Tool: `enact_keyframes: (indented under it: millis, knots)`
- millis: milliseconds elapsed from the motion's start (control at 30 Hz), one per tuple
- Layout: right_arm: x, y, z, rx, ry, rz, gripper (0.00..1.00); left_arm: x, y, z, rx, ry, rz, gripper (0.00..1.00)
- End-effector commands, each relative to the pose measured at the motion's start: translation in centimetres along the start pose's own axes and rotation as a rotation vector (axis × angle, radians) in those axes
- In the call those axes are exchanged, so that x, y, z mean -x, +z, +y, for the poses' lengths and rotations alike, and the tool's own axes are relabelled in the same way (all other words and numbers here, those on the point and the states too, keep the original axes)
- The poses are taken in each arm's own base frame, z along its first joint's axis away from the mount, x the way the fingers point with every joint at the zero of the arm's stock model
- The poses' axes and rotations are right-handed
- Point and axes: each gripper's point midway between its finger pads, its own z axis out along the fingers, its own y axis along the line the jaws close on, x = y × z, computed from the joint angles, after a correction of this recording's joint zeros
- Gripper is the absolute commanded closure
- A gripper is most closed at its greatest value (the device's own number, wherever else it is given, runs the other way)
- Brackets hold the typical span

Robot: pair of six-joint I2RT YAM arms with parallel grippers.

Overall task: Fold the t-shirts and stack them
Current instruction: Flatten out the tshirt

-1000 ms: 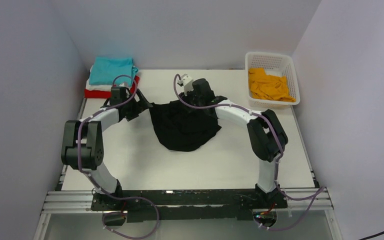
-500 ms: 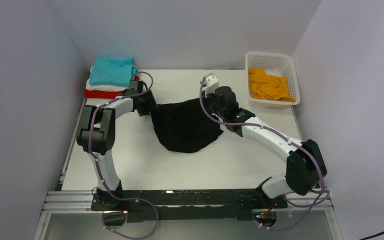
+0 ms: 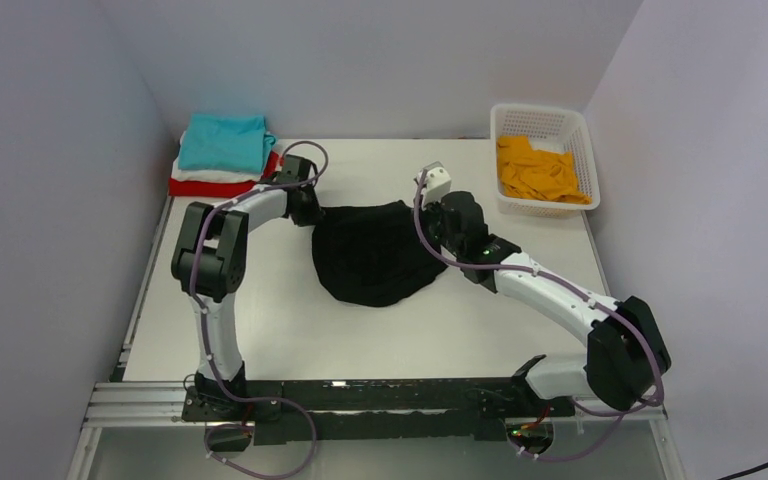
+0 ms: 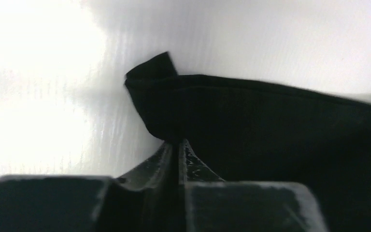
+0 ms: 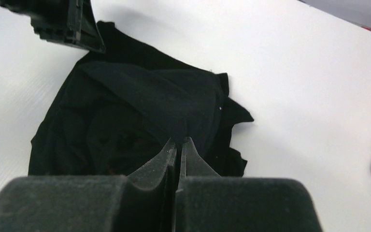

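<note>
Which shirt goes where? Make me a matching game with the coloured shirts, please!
Shirts:
1. black t-shirt
2. teal t-shirt
3. orange t-shirt
4. red t-shirt

Places:
A. top of the pile in the far left corner
B. bottom of that pile
C. crumpled in the middle of the table
D. inside the white basket

Pairs: 1-C, 2-A, 3-D, 4-B

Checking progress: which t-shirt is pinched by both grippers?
The black t-shirt, crumpled mid-table; the teal t-shirt and red t-shirt lie stacked far left, the orange t-shirt in the basket.
</note>
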Motion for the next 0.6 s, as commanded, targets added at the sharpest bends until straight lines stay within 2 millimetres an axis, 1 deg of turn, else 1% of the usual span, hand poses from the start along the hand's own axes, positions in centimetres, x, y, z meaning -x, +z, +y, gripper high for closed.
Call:
enact_keyframes:
  millis: [0,67,100,133,200,233,267,333,367,400,467,567]
  knots:
    - [3.2,-1.1,-2.0,-0.102,0.058,-0.110,1.00,-2.9,1.3,-0.2,0.092,0.053,0.073,1.00]
    - [3.5,-1.5,-3.2,-0.149,0.083,-0.121,1.00,-2.2,0.8,-0.6,0.086,0.072,0.054,1.00]
    - [3.8,-1.8,-4.1,-0.181,0.094,-0.127,1.00,-1.8,0.2,-0.7,0.088,0.075,0.043,1.00]
    - [4.2,-2.2,-5.0,-0.216,0.100,-0.135,1.00,-1.0,-0.8,-0.8,0.097,0.084,0.020,1.00]
    - [5.1,-3.4,-7.1,-0.291,0.117,-0.146,1.00,0.7,-3.7,-0.6,0.115,0.097,-0.058,1.00]
    - [5.6,-4.0,-7.9,-0.318,0.126,-0.155,1.00,2.0,-5.6,-0.4,0.131,0.101,-0.123,1.00]
    - [6.2,-4.7,-8.6,-0.337,0.138,-0.167,1.00,2.7,-7.2,-0.3,0.130,0.104,-0.171,1.00]
    - [7.5,-6.1,-9.3,-0.339,0.155,-0.192,1.00,4.7,-11.6,-0.2,0.123,0.101,-0.297,1.00]
    - [8.2,-6.9,-9.4,-0.325,0.160,-0.205,1.00,5.3,-13.5,-0.1,0.118,0.098,-0.348,1.00]
    - [8.8,-7.8,-9.3,-0.311,0.163,-0.220,1.00,6.2,-16.6,-0.2,0.096,0.089,-0.422,1.00]
    - [10.5,-9.6,-9.0,-0.281,0.160,-0.273,1.00,7.1,-21.0,0.1,0.075,0.069,-0.528,1.00]
    - [13.7,-12.7,-8.2,-0.229,0.125,-0.373,1.00,8.1,-28.2,0.8,0.029,0.028,-0.703,1.00]
